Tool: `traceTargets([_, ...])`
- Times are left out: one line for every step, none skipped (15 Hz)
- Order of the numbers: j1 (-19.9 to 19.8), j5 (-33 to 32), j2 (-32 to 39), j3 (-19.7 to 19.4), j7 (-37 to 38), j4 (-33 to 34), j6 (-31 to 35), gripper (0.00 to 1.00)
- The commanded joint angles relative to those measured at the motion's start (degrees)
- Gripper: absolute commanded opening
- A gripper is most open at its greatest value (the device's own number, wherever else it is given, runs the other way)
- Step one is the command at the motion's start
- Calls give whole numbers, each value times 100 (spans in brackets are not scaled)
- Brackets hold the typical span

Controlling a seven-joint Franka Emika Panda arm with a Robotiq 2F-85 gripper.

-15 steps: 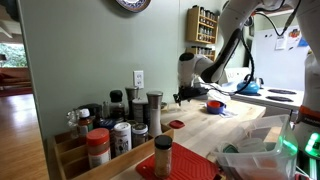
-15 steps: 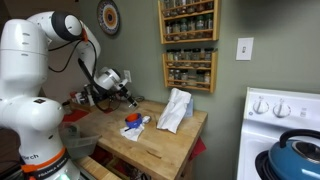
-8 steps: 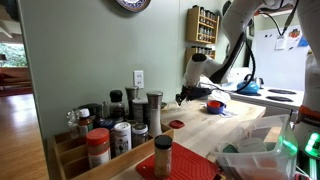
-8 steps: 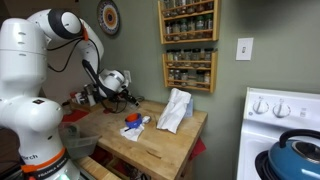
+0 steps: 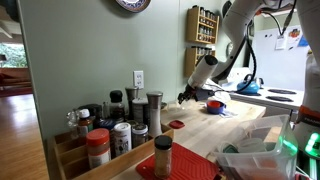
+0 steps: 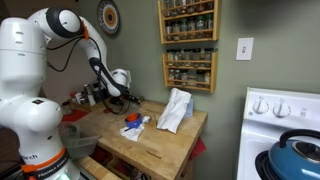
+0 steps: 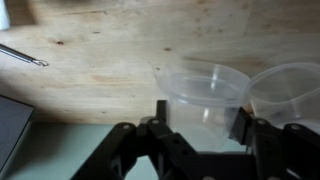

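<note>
- Our end effector is at a clear plastic cup. In the wrist view its two dark fingers stand wide apart.
- The clear plastic cup shows against the wooden tabletop. It is in the gap between the fingers. We cannot tell if the fingers touch it.
- Another clear cup sits just to the right of it. They are so close that we cannot tell if they touch.
- A thin metal stick lies far off to the left on the wood. A dark flat thing shows at the near left corner.
- In both exterior views we see the end effector low over the tabletop, on the side by the green wall.
- In an exterior view a red bowl sits just to the right of the end effector.
- In an exterior view a blue and red thing lies on the wood near the end effector. A white bag stands further right.
- A bunch of spice jars stands well apart from the end effector, close to the camera.
- A spice rack hangs on the wall above the tabletop.
</note>
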Motion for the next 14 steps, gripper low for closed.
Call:
traceTargets([-9, -146, 8, -1, 196, -3, -7, 62])
traceTargets([-20, -175, 30, -1, 253, -9, -10, 62])
traceTargets([-25, -176, 52, -1, 260, -11, -11, 62])
traceTargets([-26, -176, 62, 0, 263, -9, -14, 62])
traceTargets([-26, -176, 61, 0, 265, -8, -14, 37])
traceTargets([-72, -341, 149, 42, 434, 122, 92, 37])
traceTargets([-91, -611, 210, 92, 608, 258, 97, 37])
traceTargets([-108, -917, 248, 148, 789, 387, 83, 37])
traceTargets([-127, -1256, 314, 235, 1084, 534, 37, 37])
traceTargets([-152, -1463, 392, 291, 1252, 647, 79, 37])
traceTargets([-181, -1792, 458, 373, 1540, 769, 25, 37])
traceTargets([-200, -2096, 516, 442, 1769, 854, -104, 37])
traceTargets([-248, -2371, 583, 520, 2016, 936, -135, 37])
traceTargets([-278, -2601, 657, 570, 2190, 991, -205, 37])
